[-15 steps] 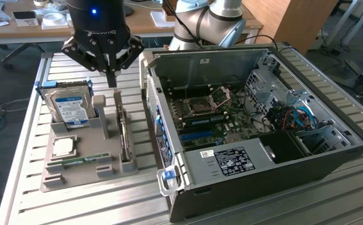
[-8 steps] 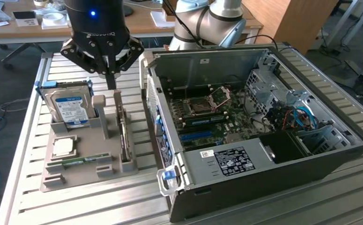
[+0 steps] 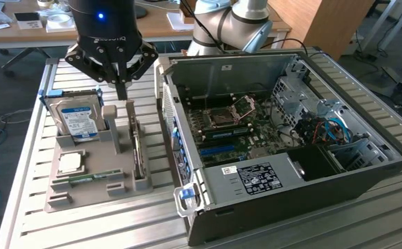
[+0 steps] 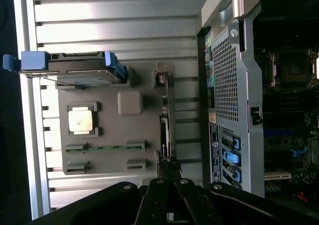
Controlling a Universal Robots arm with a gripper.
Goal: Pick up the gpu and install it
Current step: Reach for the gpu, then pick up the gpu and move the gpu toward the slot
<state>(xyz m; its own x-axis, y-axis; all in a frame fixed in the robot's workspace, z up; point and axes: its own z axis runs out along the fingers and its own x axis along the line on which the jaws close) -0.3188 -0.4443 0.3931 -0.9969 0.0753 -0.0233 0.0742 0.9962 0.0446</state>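
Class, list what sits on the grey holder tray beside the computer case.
A blue-labelled hard drive standing upright, a square processor chip lying flat, a green memory stick, and the gpu on edge nearest the computer case. The gripper covers one end of it in the wrist view.

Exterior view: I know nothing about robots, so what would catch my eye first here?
The big open computer case sits on the exterior view's right, its circuit board laid bare. On that view's left, the black gripper hangs with fingers shut over a grey tray that holds a blue-labelled hard drive and the thin gpu standing on edge.
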